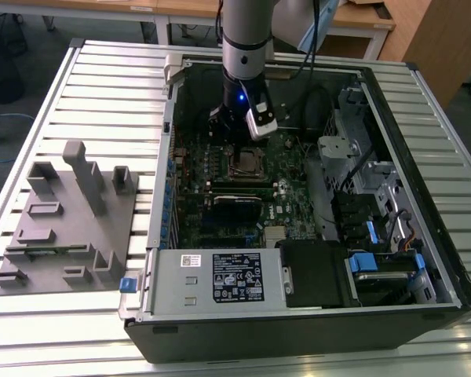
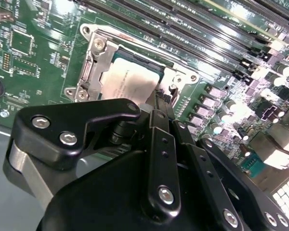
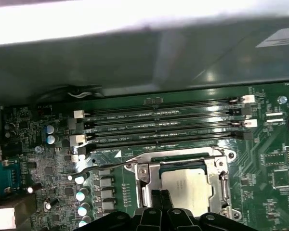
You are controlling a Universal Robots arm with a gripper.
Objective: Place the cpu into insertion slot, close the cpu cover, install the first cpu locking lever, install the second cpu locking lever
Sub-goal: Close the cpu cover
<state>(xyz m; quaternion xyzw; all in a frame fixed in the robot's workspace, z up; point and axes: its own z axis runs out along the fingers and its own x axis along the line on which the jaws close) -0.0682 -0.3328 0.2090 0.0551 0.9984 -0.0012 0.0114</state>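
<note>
— Since the whole job sits inside that computer case [image 1: 298,342] on the counter [image 1: 102,86], what is in it?

— Biggest is the power-supply box [image 1: 220,276], well clear of the pincer [image 3: 161,196]. Then comes the motherboard [image 1: 220,216], straight beneath the pincer. Out on the counter, far from the pincer, lies a grey fixture tray [image 1: 63,228] with slots and posts; what its slots hold I cannot tell.

— And the cpu?

— The cpu [image 3: 188,185] lies flat in its socket [image 2: 89,33], just past the pincer's tips. The cpu cover [image 3: 225,185] lies down around it, its window showing the chip's dull top.

— Pincer state?

— Clenched, tips together, with nothing between them that I can see. They hover close over the socket's near edge; whether they touch it I cannot tell.

— How would these handle?

— I judge the cpu light, stiff and thin, smooth on top and delicate underneath, so edges only and never pressed crooked. The cover looks like thin springy sheet metal, best pushed on its free edge. One locking lever [image 3: 106,166], a slim wire rod, juts out from the socket to one side of the pincer. It is probably stiff but springy, best taken near its bent end. Whether either lever is latched I cannot tell.
</note>
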